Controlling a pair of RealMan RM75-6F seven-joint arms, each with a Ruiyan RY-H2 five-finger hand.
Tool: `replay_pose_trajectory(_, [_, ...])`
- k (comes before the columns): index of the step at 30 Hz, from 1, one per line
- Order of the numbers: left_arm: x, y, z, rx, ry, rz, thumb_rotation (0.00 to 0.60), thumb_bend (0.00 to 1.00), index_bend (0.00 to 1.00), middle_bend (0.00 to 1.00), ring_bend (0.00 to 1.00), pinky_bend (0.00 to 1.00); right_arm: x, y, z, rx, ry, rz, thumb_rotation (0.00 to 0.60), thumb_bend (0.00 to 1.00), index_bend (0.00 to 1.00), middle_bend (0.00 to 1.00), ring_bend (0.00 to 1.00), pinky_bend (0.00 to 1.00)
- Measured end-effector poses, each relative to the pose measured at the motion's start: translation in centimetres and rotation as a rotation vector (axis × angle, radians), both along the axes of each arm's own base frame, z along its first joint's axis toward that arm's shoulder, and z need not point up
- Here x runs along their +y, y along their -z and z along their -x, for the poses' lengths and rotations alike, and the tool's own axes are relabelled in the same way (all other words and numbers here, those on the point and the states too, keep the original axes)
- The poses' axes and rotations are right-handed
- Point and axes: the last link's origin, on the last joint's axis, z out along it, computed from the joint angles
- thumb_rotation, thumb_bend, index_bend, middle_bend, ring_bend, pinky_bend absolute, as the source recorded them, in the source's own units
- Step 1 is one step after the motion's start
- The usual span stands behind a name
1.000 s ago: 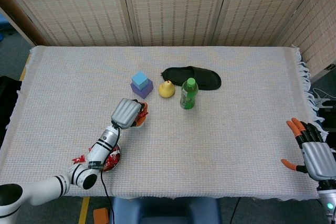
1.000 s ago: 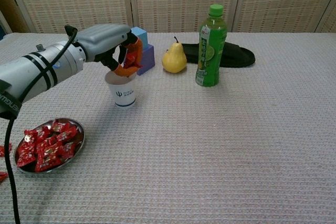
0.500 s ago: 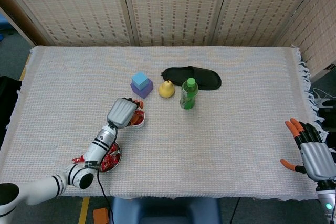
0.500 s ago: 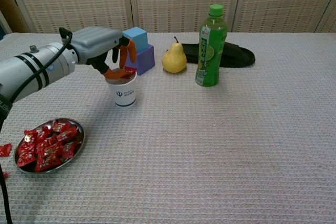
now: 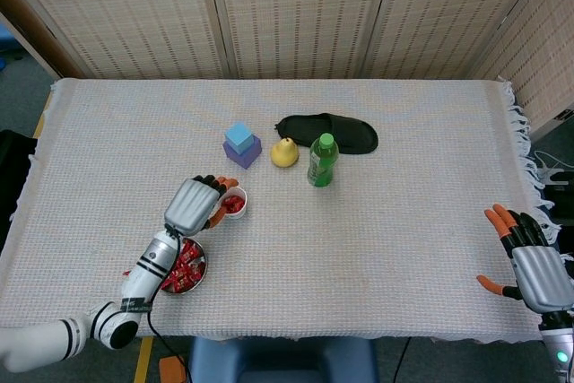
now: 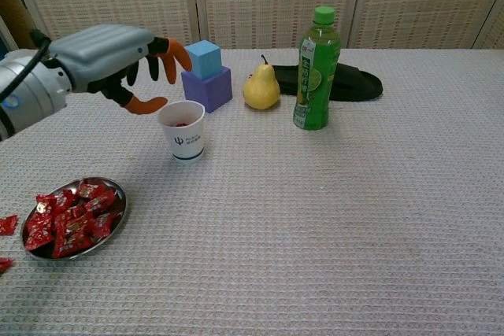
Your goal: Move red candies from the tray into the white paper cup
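Observation:
A white paper cup (image 6: pixel 182 131) (image 5: pixel 234 204) stands left of centre with red candy showing inside. A round metal tray (image 6: pixel 116 208) (image 5: pixel 201 268) near the front left edge holds several red wrapped candies (image 6: pixel 69 220). My left hand (image 6: pixel 118 58) (image 5: pixel 194 204) hovers just left of the cup, fingers spread, holding nothing. My right hand (image 5: pixel 533 260) hovers over the table's front right edge, fingers apart and empty; only the head view shows it.
Behind the cup a blue cube sits on a purple block (image 6: pixel 206 75), beside a yellow pear (image 6: pixel 261 87), a green bottle (image 6: pixel 316 70) and a black slipper (image 6: pixel 346 83). Two loose candies (image 6: pixel 6 226) lie left of the tray.
My left hand was over the cup pinching a red candy; the candy dropped in, and the hand has opened and drawn back left, away from the cup. The right hand barely shifted.

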Motion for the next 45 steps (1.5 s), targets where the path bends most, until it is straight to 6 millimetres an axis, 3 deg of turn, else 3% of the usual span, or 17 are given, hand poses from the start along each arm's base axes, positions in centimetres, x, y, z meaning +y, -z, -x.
replay_pose_trajectory(4, [-4.0,-2.4,4.5,0.052,-0.069,-0.012,0.6,0.38,0.21,0.28,0.46,0.72,0.2,0.1,-0.3,-0.003,-0.016,-0.009,0.6,0.02,0.0,0.0,0.0,0.0])
replay_pose_trajectory(10, [-9.5,-4.6,11.0,0.174,-0.245,0.008,0.6,0.38,0.21,0.28,0.52,0.78,0.5,0.4,-0.8,-0.005,-0.046,-0.028,0.6,0.02,0.0,0.0,0.0,0.0])
replay_pose_trajectory(16, [-11.9,-4.4,14.0,0.274,-0.326,0.0,0.6,0.38,0.22,0.29,0.57,0.82,0.7,0.9,-1.2,-0.003,-0.067,-0.051,0.6,0.02,0.0,0.0,0.0,0.0])
replay_pose_trajectory(27, [-13.7,-1.9,15.6,0.365,-0.362,0.003,0.6,0.37,0.27,0.32,0.58,0.86,1.1,0.9,-1.2,-0.003,-0.076,-0.059,0.6,0.02,0.0,0.0,0.0,0.0])
replay_pose_trajectory(45, [-13.2,-0.3,16.2,0.489,-0.316,-0.082,0.6,0.37,0.36,0.41,0.59,0.88,1.2,1.0,-1.3,0.002,-0.083,-0.062,0.6,0.02,0.0,0.0,0.0,0.0])
